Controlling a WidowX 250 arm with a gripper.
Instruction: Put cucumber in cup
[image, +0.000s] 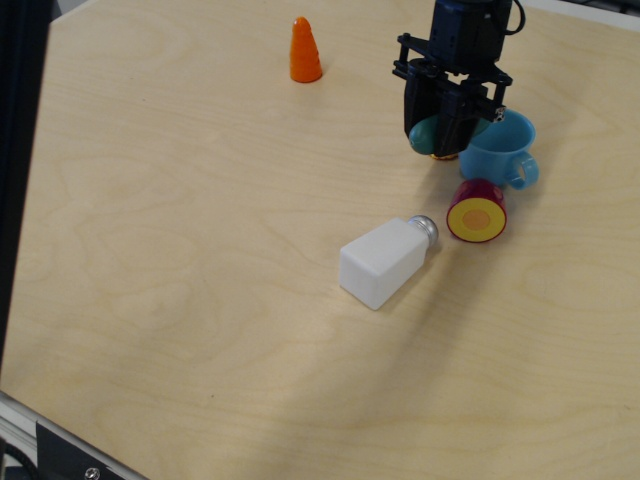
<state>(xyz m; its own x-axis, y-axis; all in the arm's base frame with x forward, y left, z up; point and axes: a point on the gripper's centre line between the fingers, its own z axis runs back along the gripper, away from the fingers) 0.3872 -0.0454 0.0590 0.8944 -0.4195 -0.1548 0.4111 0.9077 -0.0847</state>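
We have the cucumber (427, 133) held tight in our gripper (445, 135). The two black fingers are squeezed onto it, and its round teal end peeks out on the left side, with a bit of teal on the right. The gripper hangs up in the air, not on the table (180, 260).

The cup (497, 146) is light blue and stands upright, with its handle pointing to about 4 o'clock. It sits just beside our gripper, at 3 o'clock from it. In the picture our gripper covers a bit of the cup's left rim, so we think we are close but not over the middle yet.

To do this step well, we should slide a little more toward 3 o'clock, until the cucumber is right above the open mouth. Then we go down slowly and let go only when the cucumber is over the hole. The cucumber is long, so it may tip and rest on the rim.

We must be careful of the things close by. A bit of the yellow corn (447, 156) shows under our gripper. The red and yellow round toy (477, 211) lies at 6 o'clock from the cup. The white shaker (386, 262) and the orange carrot (305, 51) are well apart.
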